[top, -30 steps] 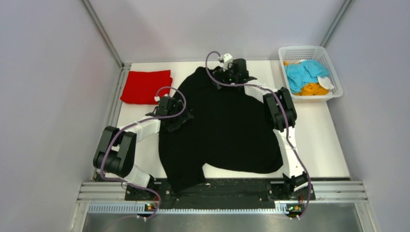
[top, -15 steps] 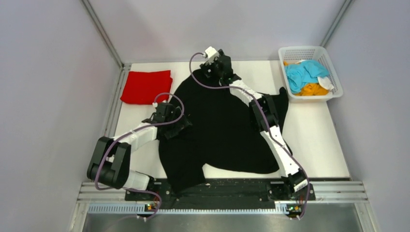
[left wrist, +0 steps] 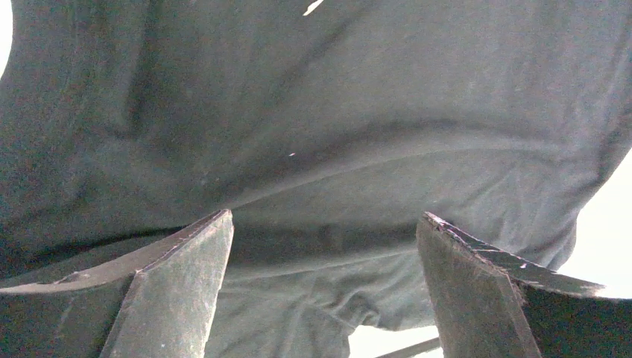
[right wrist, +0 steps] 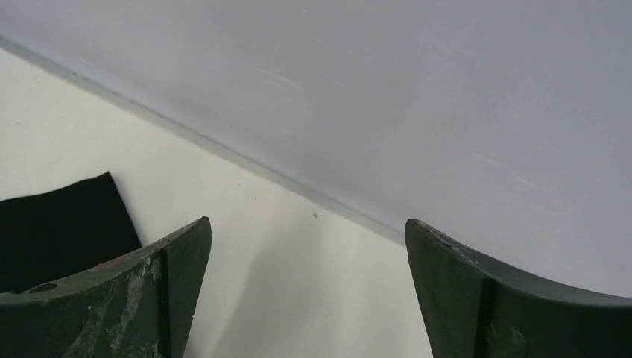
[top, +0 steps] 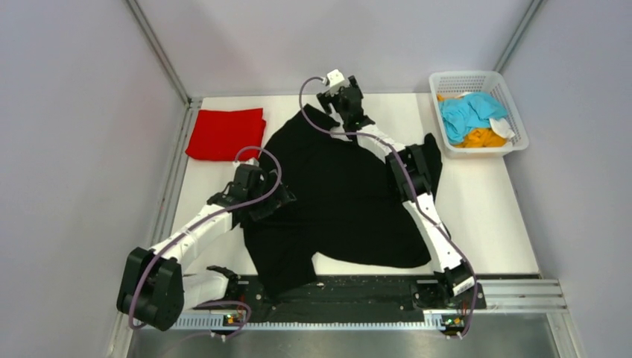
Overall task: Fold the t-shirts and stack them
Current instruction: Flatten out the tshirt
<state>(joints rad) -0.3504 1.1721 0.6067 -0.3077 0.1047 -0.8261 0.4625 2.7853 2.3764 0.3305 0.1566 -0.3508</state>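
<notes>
Top external view: black shirt [top: 343, 201] lies spread across mid-table [top: 484, 209], a sleeve at the near edge. Red shirt [top: 225, 133] sits folded far left; blue [top: 468, 112] and orange [top: 483, 138] shirts fill the far-right basket [top: 469, 76]. Left gripper [left wrist: 324, 220] hangs over the black cloth, jaws wide, empty. Right gripper [right wrist: 307, 221], equally wide and empty, hangs beside its far corner.
</notes>
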